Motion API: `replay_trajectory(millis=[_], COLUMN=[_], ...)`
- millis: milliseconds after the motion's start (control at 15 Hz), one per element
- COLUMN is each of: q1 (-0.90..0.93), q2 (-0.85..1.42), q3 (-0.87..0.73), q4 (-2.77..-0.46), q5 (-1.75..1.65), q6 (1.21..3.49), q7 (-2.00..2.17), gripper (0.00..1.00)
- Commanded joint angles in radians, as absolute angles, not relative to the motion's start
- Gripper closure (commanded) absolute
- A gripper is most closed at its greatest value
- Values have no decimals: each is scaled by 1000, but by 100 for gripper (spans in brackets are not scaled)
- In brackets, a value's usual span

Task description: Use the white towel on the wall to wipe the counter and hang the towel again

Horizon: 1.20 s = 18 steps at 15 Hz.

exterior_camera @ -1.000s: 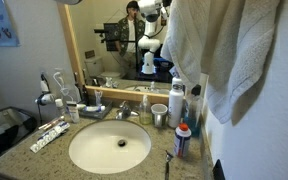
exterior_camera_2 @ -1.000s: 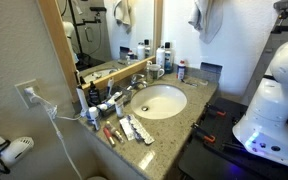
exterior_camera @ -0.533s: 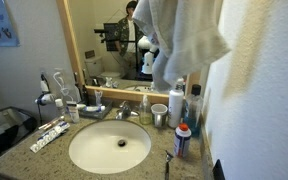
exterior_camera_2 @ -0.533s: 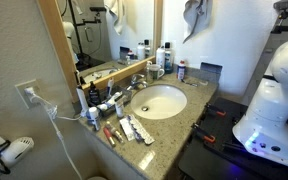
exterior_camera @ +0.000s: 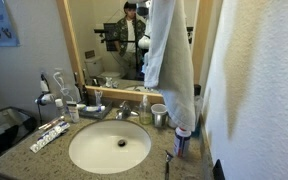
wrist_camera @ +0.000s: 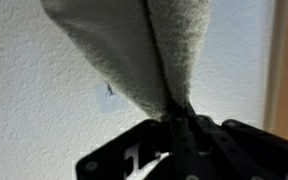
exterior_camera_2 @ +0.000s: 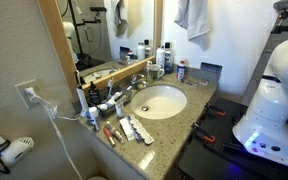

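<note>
The white towel (exterior_camera: 170,60) hangs down in long folds in front of the mirror's edge, above the counter (exterior_camera: 24,150). It also shows at the top of an exterior view (exterior_camera_2: 192,15). In the wrist view my gripper (wrist_camera: 177,118) is shut on a bunched fold of the towel (wrist_camera: 134,45), with the textured white wall (wrist_camera: 34,100) close behind. The gripper is above the top edge of both exterior views. The counter (exterior_camera_2: 184,118) holds an oval white sink (exterior_camera: 109,148) and a chrome faucet (exterior_camera: 122,112).
Bottles, cups and toiletries (exterior_camera: 174,110) crowd the counter's back edge under the towel. Tubes and brushes (exterior_camera_2: 129,128) lie by the sink. A wood-framed mirror (exterior_camera: 74,50) backs the counter. The robot's white base (exterior_camera_2: 274,100) stands beside the vanity. A hair dryer (exterior_camera_2: 4,155) hangs below an outlet.
The towel has swung away from the wall towards the mirror. It was spread wide, then bunched, and now hangs straight and narrow.
</note>
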<state>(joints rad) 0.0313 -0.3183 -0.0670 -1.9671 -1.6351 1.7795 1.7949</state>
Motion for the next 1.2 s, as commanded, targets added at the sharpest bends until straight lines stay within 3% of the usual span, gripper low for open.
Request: replay_trajectory(millis=[0, 467, 1133], q1=[62, 92, 102], q2=[-322, -364, -445], q3=[-53, -28, 32], q4=[-2018, -2167, -2175], q5=[-1503, -1188, -597], q6=[1871, 2027, 2000], q7=[1731, 1521, 881], gripper=[99, 99, 99])
